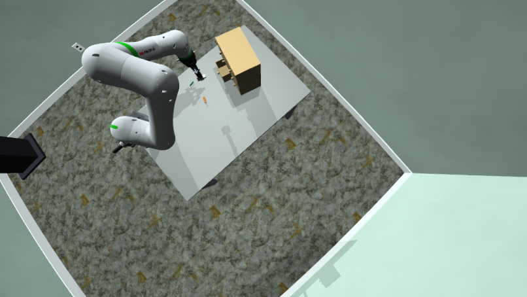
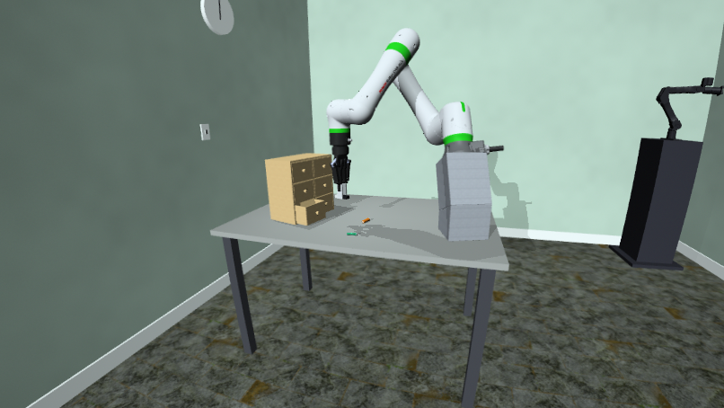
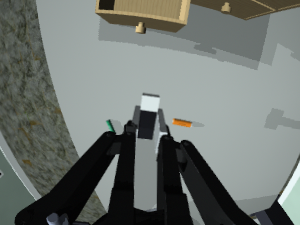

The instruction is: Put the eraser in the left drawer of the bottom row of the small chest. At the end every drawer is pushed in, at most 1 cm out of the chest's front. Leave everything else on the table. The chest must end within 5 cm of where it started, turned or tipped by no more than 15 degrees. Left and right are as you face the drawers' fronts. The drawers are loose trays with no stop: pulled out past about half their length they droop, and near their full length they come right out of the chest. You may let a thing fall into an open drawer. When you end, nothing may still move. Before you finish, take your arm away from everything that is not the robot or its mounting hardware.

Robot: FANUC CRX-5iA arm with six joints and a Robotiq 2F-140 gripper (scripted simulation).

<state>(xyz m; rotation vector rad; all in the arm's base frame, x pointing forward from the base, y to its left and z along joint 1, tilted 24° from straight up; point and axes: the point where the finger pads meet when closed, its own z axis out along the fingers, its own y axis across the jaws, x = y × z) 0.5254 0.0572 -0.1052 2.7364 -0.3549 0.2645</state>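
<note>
My gripper (image 1: 200, 76) (image 2: 342, 193) (image 3: 147, 115) is shut on the eraser, a small block with a white end (image 3: 150, 103) and a dark part, which sticks out past the fingertips. It hangs above the table, in front of the chest's drawer side. The small wooden chest (image 1: 239, 48) (image 2: 281, 190) stands upright. Its bottom left drawer (image 1: 223, 70) (image 2: 310, 215) (image 3: 160, 25) is pulled partly out; the visible part of its inside looks empty. In the wrist view this drawer is ahead of the eraser. The other drawers look pushed in.
An orange piece (image 1: 204, 99) (image 2: 366, 220) (image 3: 182, 122) and a thin green piece (image 1: 191, 84) (image 2: 351, 234) (image 3: 110, 126) lie on the grey table (image 1: 206, 147) (image 2: 415, 215). The chest's other drawer knobs stick out beside and above the open drawer.
</note>
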